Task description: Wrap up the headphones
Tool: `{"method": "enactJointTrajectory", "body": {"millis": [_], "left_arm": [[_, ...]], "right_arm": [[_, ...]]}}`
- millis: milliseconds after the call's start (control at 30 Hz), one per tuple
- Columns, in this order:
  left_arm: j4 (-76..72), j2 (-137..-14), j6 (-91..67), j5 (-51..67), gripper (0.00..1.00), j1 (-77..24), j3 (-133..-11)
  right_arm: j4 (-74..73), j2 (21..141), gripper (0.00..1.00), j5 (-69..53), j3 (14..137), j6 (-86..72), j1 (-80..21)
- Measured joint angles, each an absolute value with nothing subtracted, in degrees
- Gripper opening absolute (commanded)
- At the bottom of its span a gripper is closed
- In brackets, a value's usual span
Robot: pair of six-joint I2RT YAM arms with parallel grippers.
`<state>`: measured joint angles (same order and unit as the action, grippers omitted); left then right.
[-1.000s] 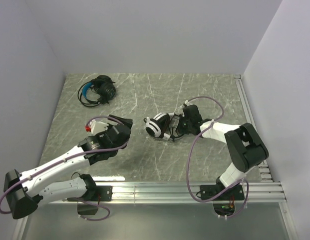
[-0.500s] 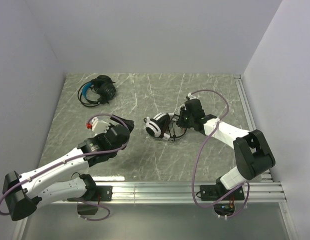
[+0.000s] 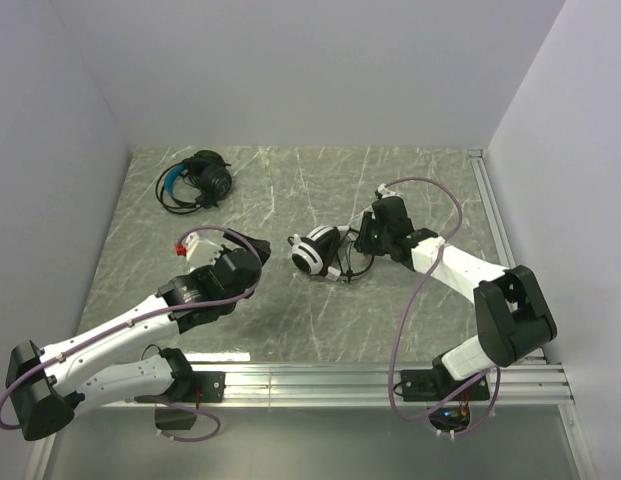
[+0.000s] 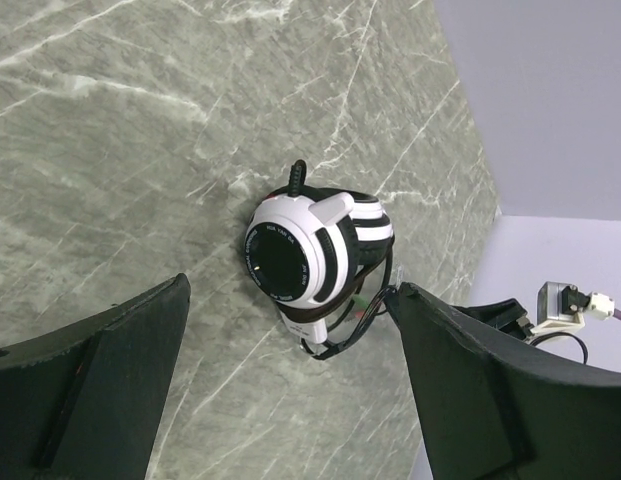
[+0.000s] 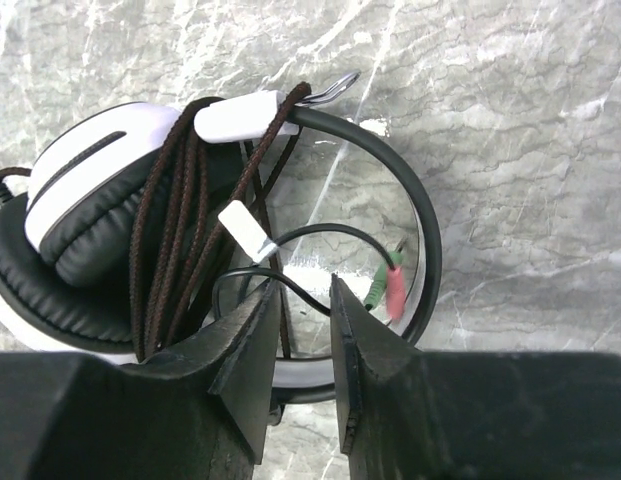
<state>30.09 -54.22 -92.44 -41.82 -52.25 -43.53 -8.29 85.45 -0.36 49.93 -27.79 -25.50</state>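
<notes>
The white headphones [image 3: 316, 250] with black ear pads lie on their side mid-table, also seen in the left wrist view [image 4: 310, 255] and the right wrist view [image 5: 100, 170]. A braided cable [image 5: 175, 220] is wound round them. My right gripper [image 3: 362, 240] sits at their right side, over the headband. Its jaws [image 5: 305, 287] are slightly open, with a thin black cable [image 5: 240, 278] crossing the gap, loose. Green and pink plugs [image 5: 388, 285] lie just beyond. My left gripper [image 3: 258, 250] hangs wide open [image 4: 293, 283] left of them, holding nothing. The black headphones with a blue headband [image 3: 197, 182] lie far left.
An aluminium rail [image 3: 370, 375] runs along the near edge and another [image 3: 490, 215] along the right side. Grey walls close in the left, back and right. A purple cable [image 3: 420, 185] loops above my right arm.
My right gripper's jaws have parted from shut to slightly open. The right arm has stretched out, its elbow swinging right. The left arm has barely moved.
</notes>
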Motion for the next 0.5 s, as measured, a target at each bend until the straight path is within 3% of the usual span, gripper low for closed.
{"method": "enactJointTrajectory", "body": {"millis": [167, 267, 400, 500], "left_arm": [[29.6, -54.3, -92.2, -41.4, 0.9, -52.2, -43.5], [29.4, -54.3, -92.1, -41.2, 0.9, -52.2, -43.5], [29.1, -54.6, -91.9, -40.9, 0.9, -52.2, -43.5], [28.8, -54.7, -91.6, -40.7, 0.9, -52.2, -43.5]], "right_arm": [[-8.8, 84.0, 0.37, 0.0, 49.9, -27.6, -25.5], [-9.1, 83.0, 0.34, 0.1, 49.9, -27.4, -25.5], [-9.5, 82.6, 0.13, 0.3, 49.9, -27.3, -25.5], [-10.0, 82.7, 0.04, 0.3, 49.9, -27.4, -25.5]]}}
